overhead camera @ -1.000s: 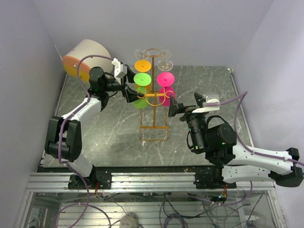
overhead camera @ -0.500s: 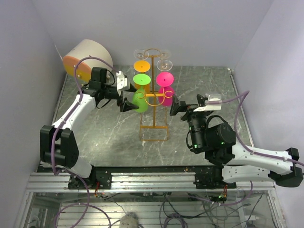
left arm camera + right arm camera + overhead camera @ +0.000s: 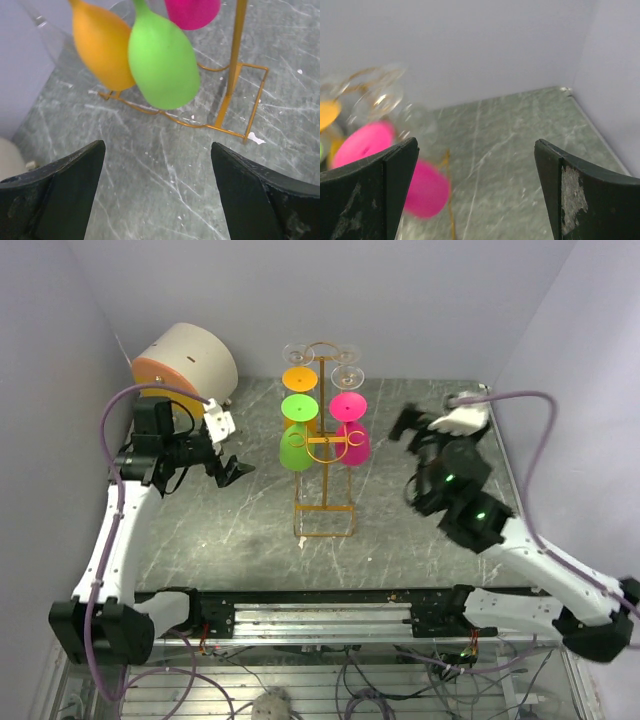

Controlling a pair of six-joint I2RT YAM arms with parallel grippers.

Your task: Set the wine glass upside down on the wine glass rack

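The golden wine glass rack (image 3: 326, 502) stands mid-table with several wine glasses hanging upside down on it. Among them are a green wine glass (image 3: 296, 447), an orange one (image 3: 300, 379), a pink one (image 3: 350, 432) and clear ones (image 3: 346, 376) at the top. My left gripper (image 3: 232, 471) is open and empty, left of the green glass and apart from it. The left wrist view shows the green glass (image 3: 162, 62), the orange glass (image 3: 100, 47) and the rack (image 3: 234, 75) ahead of the left gripper (image 3: 157, 147). My right gripper (image 3: 413, 430) is open and empty, right of the rack. Its wrist view has the pink glass (image 3: 424, 190) at the left of the right gripper (image 3: 476, 145).
A beige round container with an orange face (image 3: 186, 365) sits at the back left corner. Lilac walls close in the table on the left, back and right. The grey marble tabletop (image 3: 230, 530) lies bare around the rack's base.
My left gripper has drawn back to the left, away from the green glass, which stays hanging on the rack. My right arm has swung back to the right, away from the rack.
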